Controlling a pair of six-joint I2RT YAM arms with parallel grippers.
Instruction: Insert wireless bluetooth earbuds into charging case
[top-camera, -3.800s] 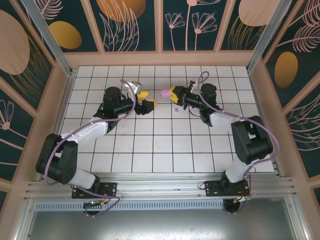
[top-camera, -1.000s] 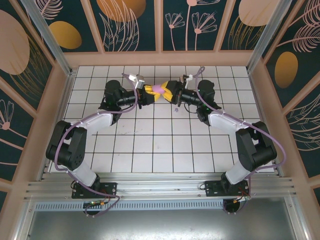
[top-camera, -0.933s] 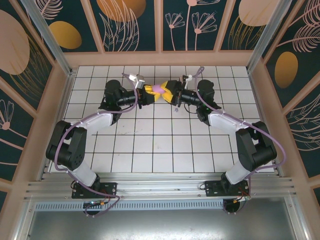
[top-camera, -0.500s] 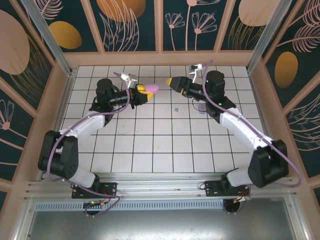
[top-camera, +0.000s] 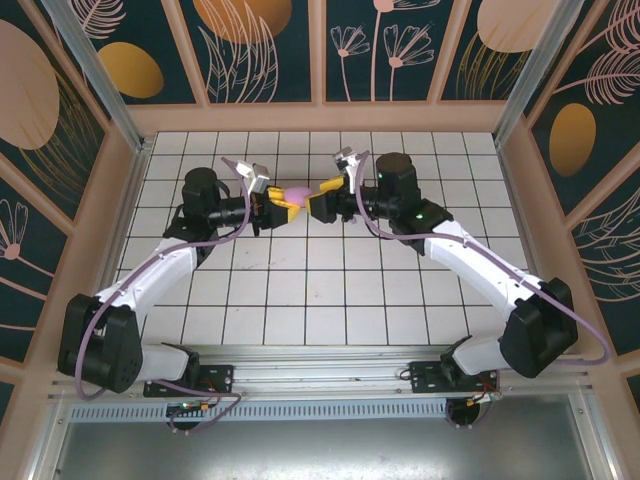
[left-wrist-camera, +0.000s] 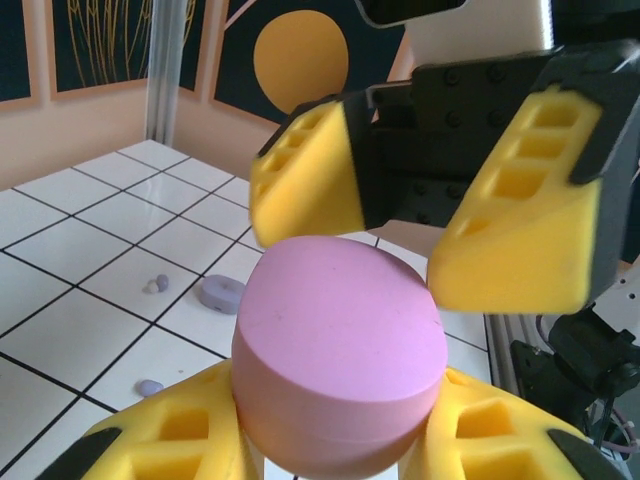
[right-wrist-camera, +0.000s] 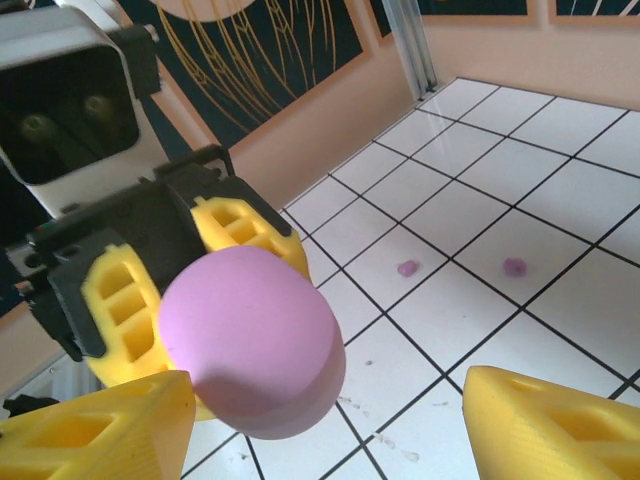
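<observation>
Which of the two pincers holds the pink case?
The left pincer: it is shut on the case, which sits between its yellow fingers. The right pincer is open, spread wide near the case and not closed on it.

Smooth matt pink plastic case (left-wrist-camera: 340, 330); smooth white tiles (left-wrist-camera: 60, 250).

Both your arms reach forward and bend inward, so the grippers face each other nearly tip to tip. Your left gripper (top-camera: 280, 199) is clamped on the pink case (top-camera: 297, 191). Your right gripper (top-camera: 320, 196) faces it, jaws spread wide.
</observation>
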